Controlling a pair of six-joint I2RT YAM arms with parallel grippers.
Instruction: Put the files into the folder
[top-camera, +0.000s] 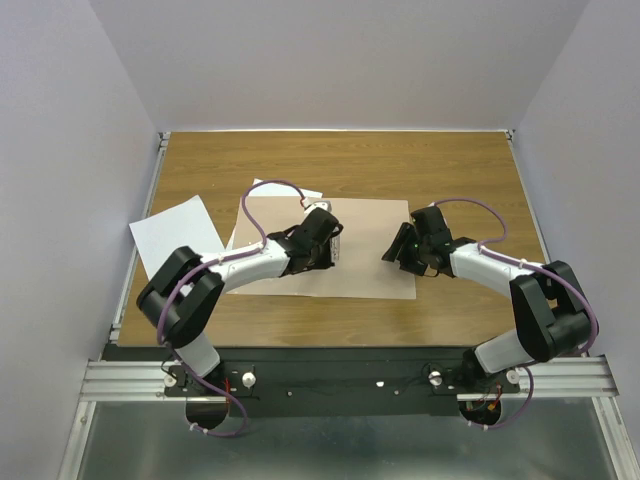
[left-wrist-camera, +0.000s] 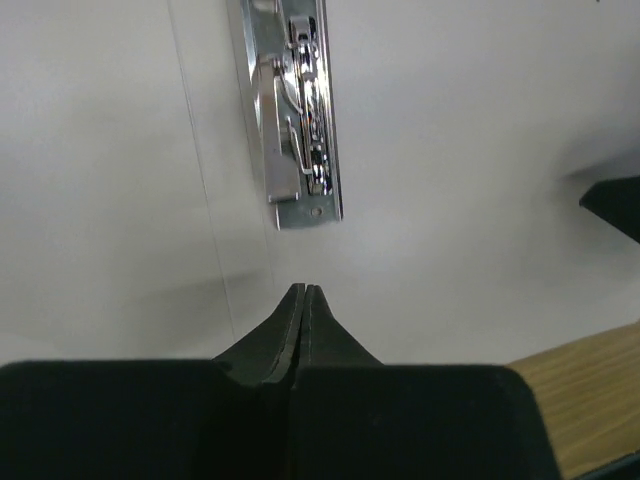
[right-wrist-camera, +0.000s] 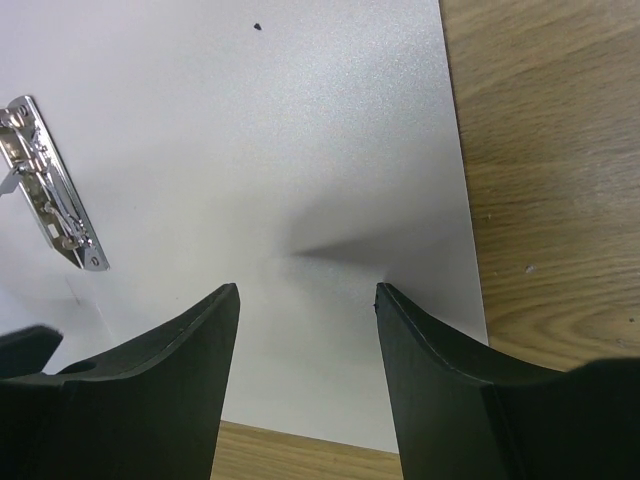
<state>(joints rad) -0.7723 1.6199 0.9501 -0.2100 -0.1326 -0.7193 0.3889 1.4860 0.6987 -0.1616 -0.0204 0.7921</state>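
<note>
The tan folder (top-camera: 372, 262) lies open and flat in the middle of the table. Its inside looks pale in the wrist views, with the metal clip (left-wrist-camera: 296, 120) (right-wrist-camera: 50, 190) fixed to it. One of the files, a white sheet (top-camera: 172, 237), lies on the table to the left. Another white sheet (top-camera: 290, 190) pokes out from under the folder's far left corner. My left gripper (top-camera: 337, 252) (left-wrist-camera: 303, 290) is shut and holds nothing, just short of the clip. My right gripper (top-camera: 388, 256) (right-wrist-camera: 305, 290) is open over the folder's right half, with only the folder's surface between its fingers.
The wooden table (right-wrist-camera: 545, 150) shows beyond the folder's right edge. Grey walls close in the table on the left, back and right. The two grippers face each other closely over the folder; a right finger (left-wrist-camera: 615, 205) shows in the left wrist view.
</note>
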